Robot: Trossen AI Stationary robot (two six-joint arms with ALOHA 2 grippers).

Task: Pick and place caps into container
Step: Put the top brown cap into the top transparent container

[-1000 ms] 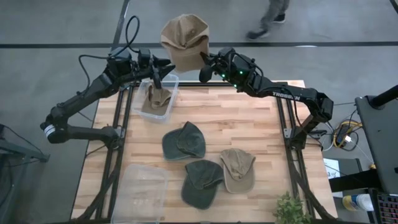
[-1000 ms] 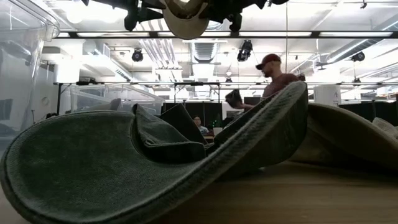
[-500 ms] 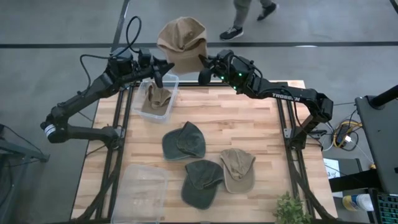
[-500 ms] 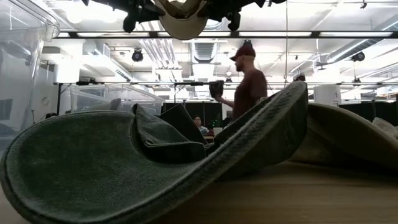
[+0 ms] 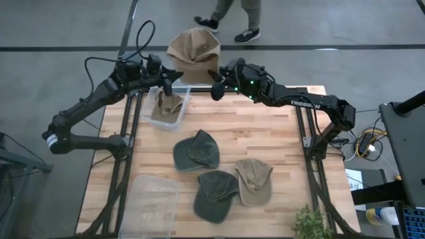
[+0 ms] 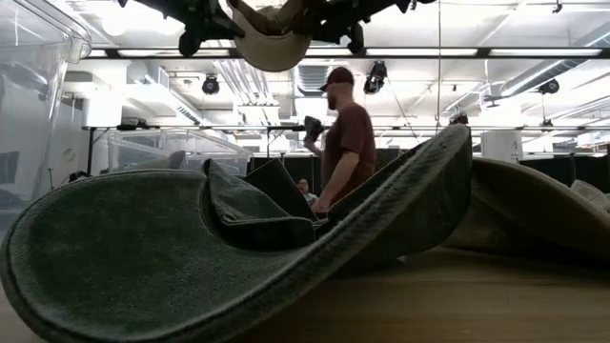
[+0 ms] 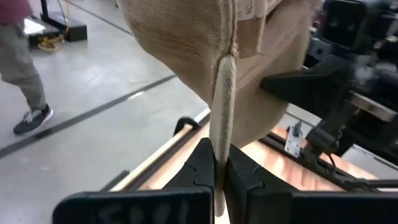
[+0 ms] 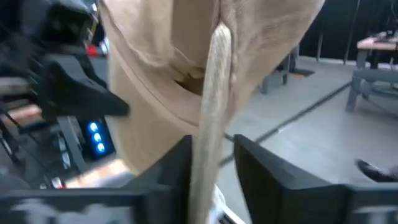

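High view: tan cap (image 5: 193,49) lower, nearer container (image 5: 170,106).

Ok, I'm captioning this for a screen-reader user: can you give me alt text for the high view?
Seen from above, the left gripper holds a tan cap as the right gripper lets go of it beyond the wooden table's far edge. Beside it a clear container already holds one tan cap; two olive caps and another tan one lie mid-table, and an empty container sits near the front.
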